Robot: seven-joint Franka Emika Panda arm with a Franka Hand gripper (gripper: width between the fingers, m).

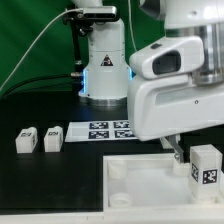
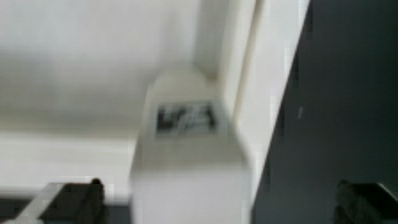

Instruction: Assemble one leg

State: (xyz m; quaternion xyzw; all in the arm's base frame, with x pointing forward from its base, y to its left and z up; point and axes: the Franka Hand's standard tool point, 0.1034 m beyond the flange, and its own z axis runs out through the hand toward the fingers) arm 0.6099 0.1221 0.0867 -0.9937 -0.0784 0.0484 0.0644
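Note:
One leg (image 1: 205, 165), a small white block with a black-and-white marker, stands upright at the exterior view's right, by the right end of the large white tray-like piece (image 1: 140, 185). My gripper (image 1: 188, 155) hangs over this leg, with one dark finger (image 1: 176, 152) just beside it. In the blurred wrist view the leg (image 2: 187, 140) lies between my two fingertips (image 2: 71, 200), which stand wide apart and do not touch it. The gripper (image 2: 217, 198) is open. Two more legs (image 1: 25, 140) (image 1: 53, 138) lie on their sides at the left.
The marker board (image 1: 110, 130) lies flat in the middle of the black table. The arm's white base (image 1: 105, 65) rises behind it. The tray-like piece has round sockets at its corners (image 1: 122, 172).

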